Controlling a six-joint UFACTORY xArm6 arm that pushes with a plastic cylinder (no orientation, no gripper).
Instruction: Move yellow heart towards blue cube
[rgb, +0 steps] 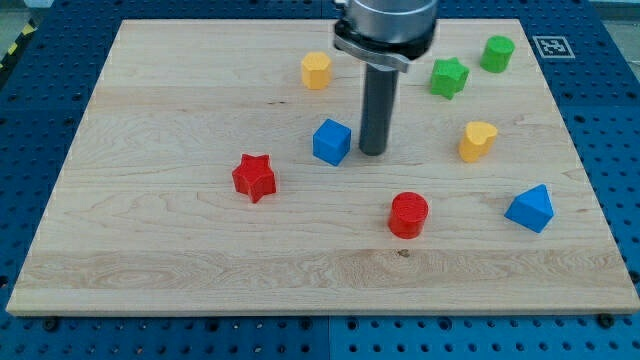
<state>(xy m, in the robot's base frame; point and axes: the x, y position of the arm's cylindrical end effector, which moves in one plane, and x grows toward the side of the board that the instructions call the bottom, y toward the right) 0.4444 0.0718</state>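
The yellow heart (478, 140) lies at the view's right of the wooden board. The blue cube (331, 141) sits near the board's middle. My tip (372, 152) is down on the board just to the right of the blue cube, close to it, and well to the left of the yellow heart. The rod rises straight up to the arm's grey end at the view's top.
A yellow hexagonal block (316, 70) lies upper middle. A green star (449, 77) and a green cylinder (497, 53) lie upper right. A red star (254, 177), a red cylinder (408, 214) and a blue triangular block (530, 208) lie lower down.
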